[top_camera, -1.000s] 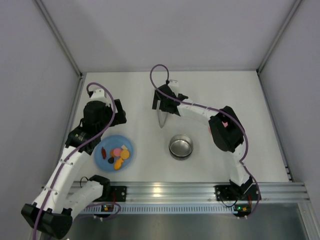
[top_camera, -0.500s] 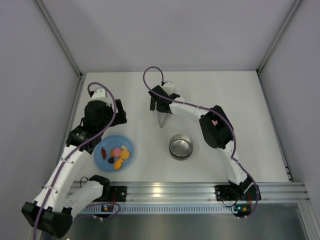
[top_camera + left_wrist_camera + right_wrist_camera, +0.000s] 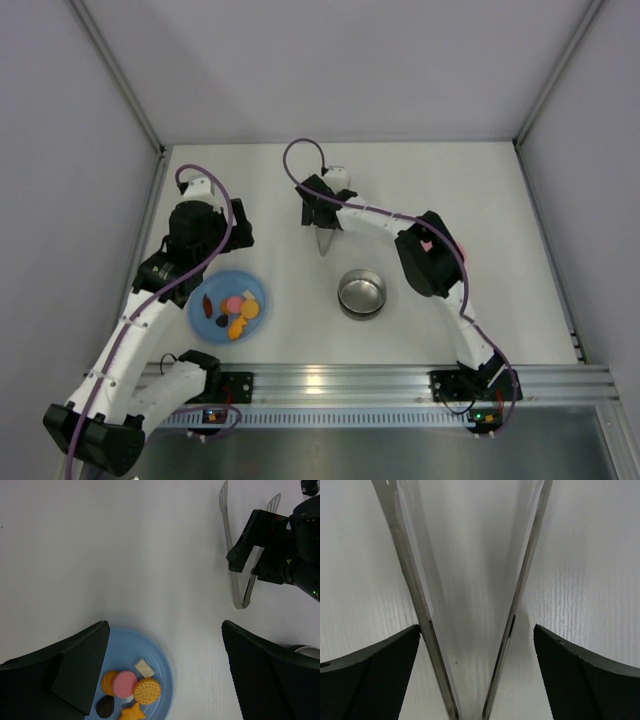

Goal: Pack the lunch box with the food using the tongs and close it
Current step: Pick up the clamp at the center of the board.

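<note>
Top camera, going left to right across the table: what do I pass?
First the blue plate holding the food → tongs → lunch box.

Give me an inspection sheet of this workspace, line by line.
Surface: white table, no spills seen.
Job's things: steel bowl looks empty; food on the blue plate; tongs flat on the table.
Clutter: nothing seen.
End effectors: left end effector open, holding nothing; right end effector open, straddling the tongs.
Cables: purple cables loop off both arms.
Surroundings: grey walls; metal rail at near edge.
</note>
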Motion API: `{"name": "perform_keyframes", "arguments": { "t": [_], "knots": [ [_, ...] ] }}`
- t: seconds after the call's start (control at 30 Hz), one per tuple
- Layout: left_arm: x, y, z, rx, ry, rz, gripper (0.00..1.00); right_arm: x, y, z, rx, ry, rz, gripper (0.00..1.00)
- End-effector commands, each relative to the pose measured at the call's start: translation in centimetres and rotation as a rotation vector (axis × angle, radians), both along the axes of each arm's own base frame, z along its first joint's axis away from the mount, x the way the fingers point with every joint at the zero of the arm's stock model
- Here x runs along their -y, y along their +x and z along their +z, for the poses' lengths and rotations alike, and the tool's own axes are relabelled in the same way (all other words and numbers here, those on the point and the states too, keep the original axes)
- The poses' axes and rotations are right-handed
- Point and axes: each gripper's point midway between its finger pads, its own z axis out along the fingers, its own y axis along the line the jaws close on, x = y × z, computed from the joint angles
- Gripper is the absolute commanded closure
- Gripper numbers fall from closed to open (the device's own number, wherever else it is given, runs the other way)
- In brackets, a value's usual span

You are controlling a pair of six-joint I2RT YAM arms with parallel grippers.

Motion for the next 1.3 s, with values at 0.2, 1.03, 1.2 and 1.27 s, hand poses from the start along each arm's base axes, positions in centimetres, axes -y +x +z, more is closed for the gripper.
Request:
{"name": "perform_keyframes", "arguments": {
  "t": [0.2, 1.03, 1.2, 1.27],
  "knots": [
    [0.2, 0.7, 0.6, 0.035, 0.000, 0.001, 0.01, -1.9, -0.4, -0.5, -0.002, -0.047, 0.073, 0.11],
    [0.2, 0.7, 0.2, 0.023, 0.015, 0.003, 0.01, 2.2, -2.5, -0.5, 0.029, -0.191, 0.165, 0.55],
    [0.2, 0.8, 0.1, 0.020, 0.016, 0.003, 0.01, 3.2, -3.0, 2.3, 0.079, -0.186, 0.175, 0.56],
    [0.2, 0.8, 0.1, 0.019, 0.019, 0.002, 0.01, 3.4, -3.1, 3.1, 0.092, -0.183, 0.182, 0.56]
  ]
}}
